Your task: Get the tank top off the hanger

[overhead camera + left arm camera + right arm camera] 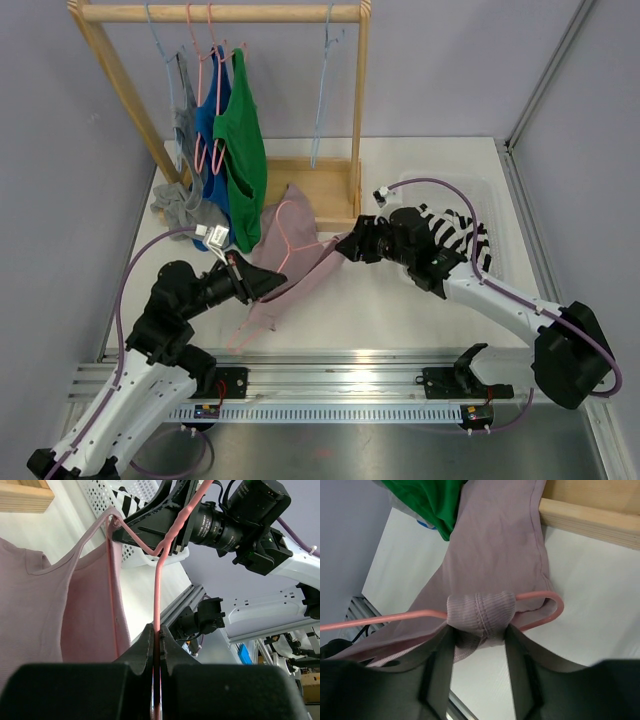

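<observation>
A mauve tank top hangs on a pink wire hanger held low over the middle of the table between both arms. My left gripper is shut on the hanger's wire, which runs up between its jaws. My right gripper is at the hanger's right end. In the right wrist view its jaws are closing on the bunched strap, which is wrapped round the hanger arm beside the curved end. The top's body trails toward the rack.
A wooden clothes rack stands at the back left with green, blue and grey garments and an empty blue hanger. Its wooden base lies just behind the tank top. A white basket with striped cloth sits at the right.
</observation>
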Available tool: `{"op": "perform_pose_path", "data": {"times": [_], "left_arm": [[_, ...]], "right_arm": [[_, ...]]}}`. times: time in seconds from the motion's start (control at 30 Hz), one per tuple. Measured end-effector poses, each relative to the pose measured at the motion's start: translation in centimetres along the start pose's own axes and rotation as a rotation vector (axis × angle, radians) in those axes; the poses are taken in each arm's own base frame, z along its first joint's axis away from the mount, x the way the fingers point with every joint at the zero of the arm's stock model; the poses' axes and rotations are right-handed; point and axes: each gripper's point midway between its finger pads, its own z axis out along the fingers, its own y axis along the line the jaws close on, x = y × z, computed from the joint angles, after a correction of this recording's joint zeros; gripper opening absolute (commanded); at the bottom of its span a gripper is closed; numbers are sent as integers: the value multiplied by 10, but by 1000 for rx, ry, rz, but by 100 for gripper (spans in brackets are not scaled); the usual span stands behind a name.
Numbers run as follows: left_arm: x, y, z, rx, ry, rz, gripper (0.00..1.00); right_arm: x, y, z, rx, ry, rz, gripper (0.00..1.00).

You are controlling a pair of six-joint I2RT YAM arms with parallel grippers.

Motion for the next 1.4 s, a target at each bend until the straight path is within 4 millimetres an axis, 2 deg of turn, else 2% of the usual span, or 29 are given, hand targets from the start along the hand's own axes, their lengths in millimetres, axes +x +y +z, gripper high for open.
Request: {"op": "perform_pose_path", "data": {"times": [0.07, 0.1, 0.2, 0.27, 0.43, 0.7, 0.8, 0.93, 1.07, 1.13, 1.23, 1.4], "left_arm": [[0, 0, 1, 3, 3, -2, 0], [0, -1, 1, 5, 3, -3, 0], [0, -1, 1, 6, 5, -1, 0], [1, 0, 0, -3, 10, 8, 0], [3, 1, -4, -34, 46, 55, 0], [4, -3, -10, -34, 66, 112, 0], [-1, -10, -15, -18, 46, 132, 0], [-13, -29, -24, 23, -9, 171, 0], [-38, -59, -31, 99, -101, 237, 0], [-53, -77, -34, 154, -162, 288, 0], [-76, -103, -35, 231, -246, 378, 0], [-120, -144, -28, 361, -400, 540, 0]], "right_arm": [[1, -4, 2, 14, 1, -14, 32], [1, -6, 4, 23, 1, -21, 19], [-1, -13, 8, 54, -7, -31, 13], [-3, -18, 9, 87, -17, -37, 0], [-10, -44, 3, 245, -37, -54, 0], [-45, -91, -10, 476, -57, -15, 0], [-40, -98, -13, 480, -18, 12, 0], [-23, -69, -13, 311, 66, 34, 0], [-21, -19, -32, 76, 99, 33, 0], [-23, 7, -49, -35, 98, 19, 0], [-32, 46, -85, -186, 63, -29, 0], [-43, 85, -146, -314, -15, -118, 0]]}}
